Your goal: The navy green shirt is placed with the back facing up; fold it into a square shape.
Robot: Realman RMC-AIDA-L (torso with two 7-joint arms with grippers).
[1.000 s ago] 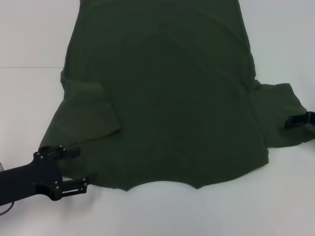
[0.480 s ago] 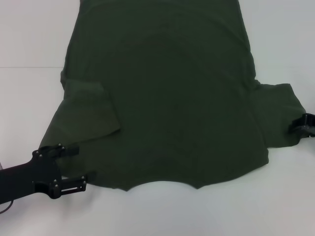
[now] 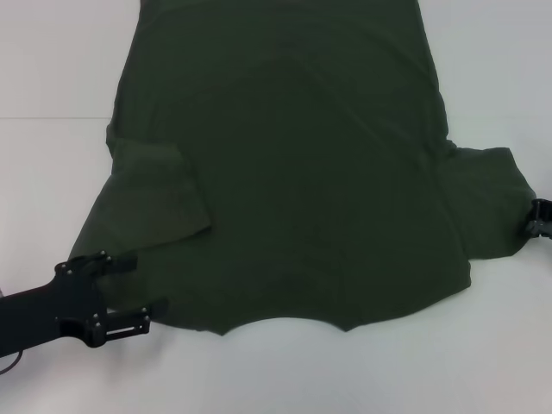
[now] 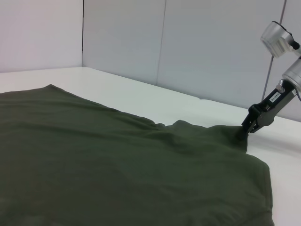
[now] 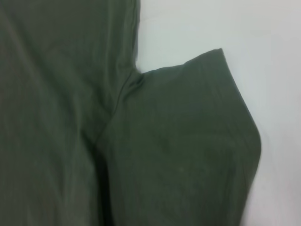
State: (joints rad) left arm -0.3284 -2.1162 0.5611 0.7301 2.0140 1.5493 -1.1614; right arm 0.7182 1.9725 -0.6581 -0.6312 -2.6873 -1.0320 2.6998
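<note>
We see the navy green shirt (image 3: 302,172) spread flat on the white tabletop (image 3: 52,69). Our left gripper (image 3: 142,293) has its jaws spread wide around the near left sleeve hem; our right gripper (image 4: 249,126) pinches the right sleeve's edge

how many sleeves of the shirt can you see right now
2. On the plain dark olive-green T-shirt, one sleeve is folded over the body near the left pincer; the other sleeve lies spread by the right pincer.

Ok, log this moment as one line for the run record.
shirt: flat, left sleeve folded in | left claw: open at left sleeve edge | right claw: at right sleeve edge | table
</note>
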